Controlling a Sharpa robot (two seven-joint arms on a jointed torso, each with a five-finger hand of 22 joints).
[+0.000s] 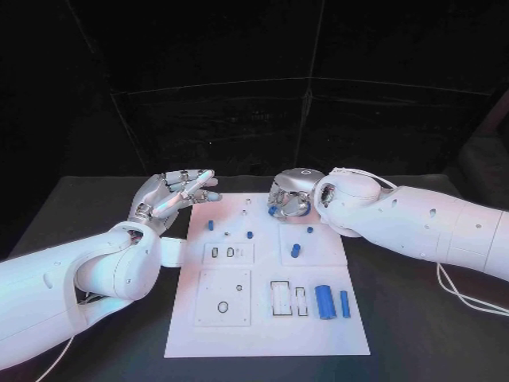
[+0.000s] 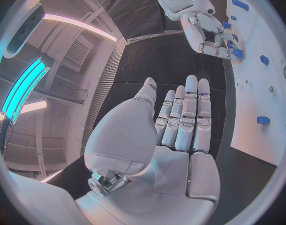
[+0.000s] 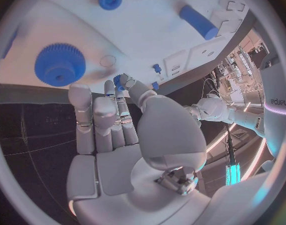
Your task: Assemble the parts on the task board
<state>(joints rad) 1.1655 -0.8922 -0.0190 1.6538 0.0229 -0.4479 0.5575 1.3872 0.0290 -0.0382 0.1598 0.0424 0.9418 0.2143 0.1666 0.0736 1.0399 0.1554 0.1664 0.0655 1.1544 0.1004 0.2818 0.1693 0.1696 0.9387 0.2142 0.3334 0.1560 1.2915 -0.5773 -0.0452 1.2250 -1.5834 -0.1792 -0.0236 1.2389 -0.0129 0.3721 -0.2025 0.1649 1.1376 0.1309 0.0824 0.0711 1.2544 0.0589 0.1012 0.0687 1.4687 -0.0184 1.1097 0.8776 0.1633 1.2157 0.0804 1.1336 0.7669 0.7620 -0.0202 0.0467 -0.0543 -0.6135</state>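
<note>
Silver right hand (image 1: 289, 200) pinches a small blue gear (image 3: 118, 80) at the white task board's (image 1: 324, 338) twelve o'clock edge, its long axis indistinct; silver left hand (image 1: 176, 193) open-fingered, holding nothing.

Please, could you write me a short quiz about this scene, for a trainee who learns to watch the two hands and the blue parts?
1. True or false: the left hand holds a blue part.
2. Which hand pinches a small blue part over the far edge of the task board? A) the left hand B) the right hand C) neither hand
3. Fill in: ___ blue cylinders lie side by side on the near right area of the task board.
Key: 1 false, its fingers are apart and hold nothing; 2 B; 3 two.
</note>
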